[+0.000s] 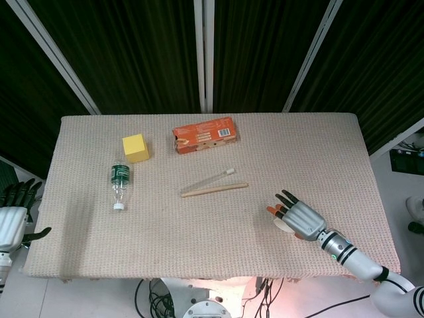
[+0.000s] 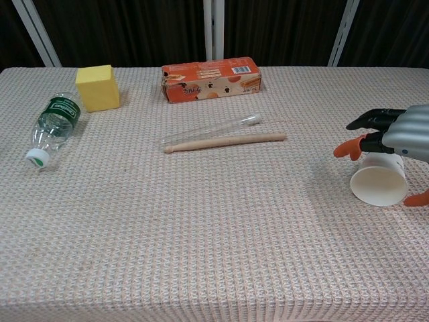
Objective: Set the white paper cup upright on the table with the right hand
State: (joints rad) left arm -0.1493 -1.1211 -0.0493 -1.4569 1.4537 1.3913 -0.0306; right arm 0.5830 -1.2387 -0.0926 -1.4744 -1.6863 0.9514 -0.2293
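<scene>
The white paper cup [image 2: 379, 184] lies on its side near the table's right front, its open mouth facing the chest camera. My right hand [image 2: 395, 137] lies over the top of it, fingers spread. One orange fingertip sits at the cup's left and the thumb tip at its lower right. I cannot tell whether the fingers press on the cup. In the head view the right hand [image 1: 298, 215] covers nearly all of the cup [image 1: 282, 224], leaving only a white sliver. My left hand [image 1: 13, 213] hangs off the table's left edge, fingers apart, holding nothing.
A wooden stick [image 1: 214, 189] and a clear tube [image 1: 213, 176] lie mid-table. An orange box [image 1: 205, 134] and a yellow block [image 1: 135, 147] sit toward the back, with a plastic bottle [image 1: 119, 184] lying at the left. The table's front edge [image 1: 199, 275] is close to the cup.
</scene>
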